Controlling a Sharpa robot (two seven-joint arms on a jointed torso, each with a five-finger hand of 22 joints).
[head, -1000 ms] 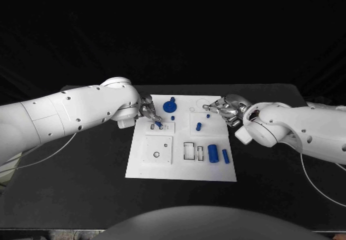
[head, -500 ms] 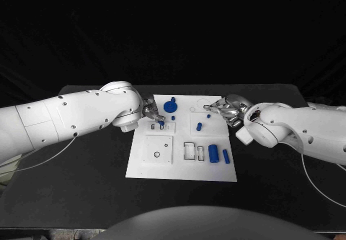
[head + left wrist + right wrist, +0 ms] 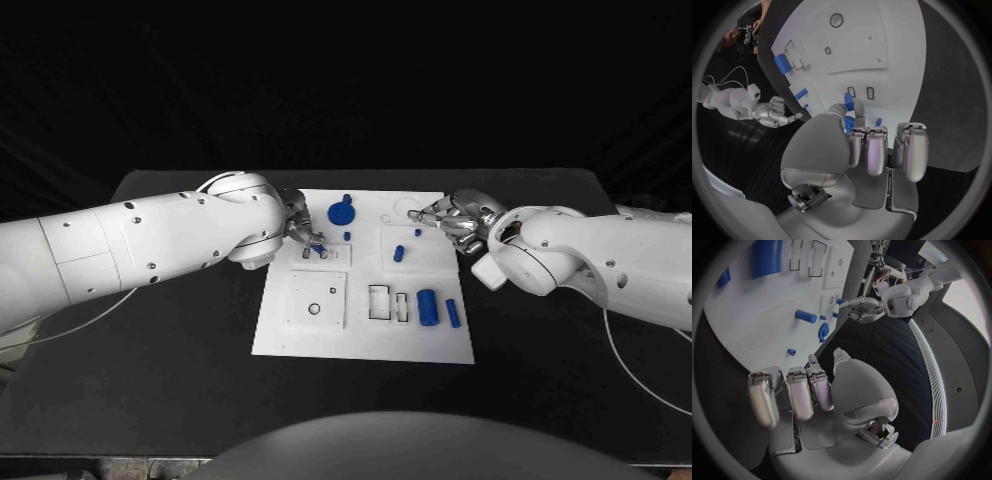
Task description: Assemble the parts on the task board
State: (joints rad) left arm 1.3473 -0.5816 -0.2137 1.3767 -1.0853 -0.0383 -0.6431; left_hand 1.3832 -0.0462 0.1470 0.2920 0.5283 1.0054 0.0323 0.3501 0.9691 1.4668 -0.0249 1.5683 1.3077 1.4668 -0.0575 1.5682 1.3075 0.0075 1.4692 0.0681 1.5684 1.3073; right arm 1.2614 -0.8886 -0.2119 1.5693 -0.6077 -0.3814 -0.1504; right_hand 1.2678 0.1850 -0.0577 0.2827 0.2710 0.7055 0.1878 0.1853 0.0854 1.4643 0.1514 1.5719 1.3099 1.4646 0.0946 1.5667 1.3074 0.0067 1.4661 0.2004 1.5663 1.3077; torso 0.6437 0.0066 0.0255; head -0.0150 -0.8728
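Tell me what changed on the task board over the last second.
The left hand, pinching a small blue part, held its place above the two small slots. The right hand and the other blue parts on the task board stayed put.

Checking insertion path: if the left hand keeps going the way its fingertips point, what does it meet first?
Most likely the task board at the pair of small slots, just ahead of the small blue part the left hand pinches. Height above the board is unclear.
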